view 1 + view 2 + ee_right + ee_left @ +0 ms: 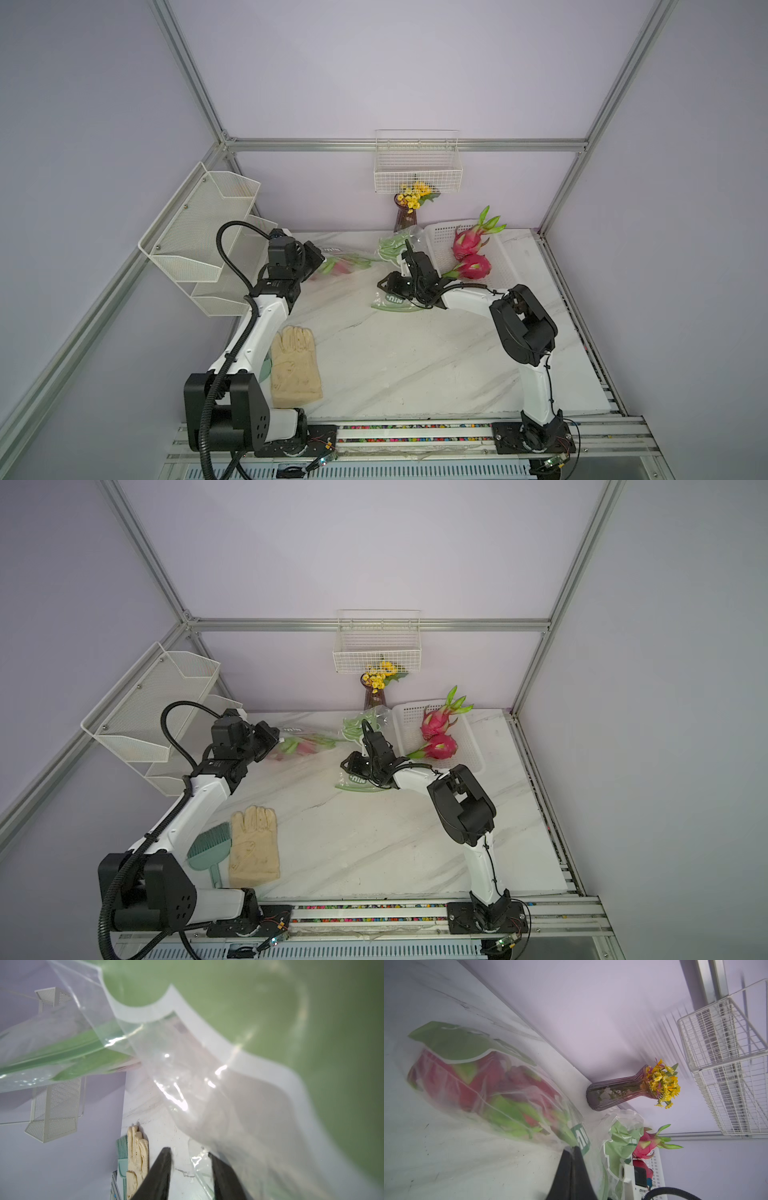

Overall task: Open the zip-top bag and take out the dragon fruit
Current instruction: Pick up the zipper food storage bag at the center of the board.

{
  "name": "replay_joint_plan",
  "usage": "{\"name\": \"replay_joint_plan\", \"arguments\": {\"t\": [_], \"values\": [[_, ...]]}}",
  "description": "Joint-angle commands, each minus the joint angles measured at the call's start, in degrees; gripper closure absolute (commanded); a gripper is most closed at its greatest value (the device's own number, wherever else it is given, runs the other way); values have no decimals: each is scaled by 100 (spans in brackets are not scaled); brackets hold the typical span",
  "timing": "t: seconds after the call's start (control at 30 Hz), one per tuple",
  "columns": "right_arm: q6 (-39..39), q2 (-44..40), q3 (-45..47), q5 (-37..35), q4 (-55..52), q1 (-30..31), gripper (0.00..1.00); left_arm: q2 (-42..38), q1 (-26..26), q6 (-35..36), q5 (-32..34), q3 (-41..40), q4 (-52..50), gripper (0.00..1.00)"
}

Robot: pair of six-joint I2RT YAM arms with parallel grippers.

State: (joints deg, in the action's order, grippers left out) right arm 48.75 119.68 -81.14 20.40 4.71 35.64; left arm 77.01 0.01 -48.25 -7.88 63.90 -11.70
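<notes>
A clear zip-top bag (347, 266) with green printing lies at the back left of the marble table, and two magenta dragon fruits show inside it. My left gripper (574, 1148) is shut on that bag's edge. In both top views it sits at the bag's left end (270, 737). Two more dragon fruits (467, 243) (476, 266) lie in the white tray (505, 257). My right gripper (188, 1152) stands open low over a flat empty bag (392, 302). A fold of clear plastic lies against one finger.
A crumpled empty bag (395, 245) lies before the purple vase of yellow flowers (405, 216). A cream glove (296, 365) and a teal brush (210, 845) lie front left. A mesh shelf (199, 232) hangs on the left wall and a wire basket (417, 166) on the back wall.
</notes>
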Motion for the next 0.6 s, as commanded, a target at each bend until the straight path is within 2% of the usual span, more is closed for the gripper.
{"name": "replay_joint_plan", "arguments": {"t": [0.0,0.3,0.57], "values": [[-67,101,-236,48,-4,-70,63,-348,44,261,65,518,-551,100],[-191,-94,-593,382,-85,-195,63,-755,35,386,-125,1355,-1360,100],[-783,-851,-740,618,-167,-268,63,-1274,17,43,-579,1475,-1665,100]]}}
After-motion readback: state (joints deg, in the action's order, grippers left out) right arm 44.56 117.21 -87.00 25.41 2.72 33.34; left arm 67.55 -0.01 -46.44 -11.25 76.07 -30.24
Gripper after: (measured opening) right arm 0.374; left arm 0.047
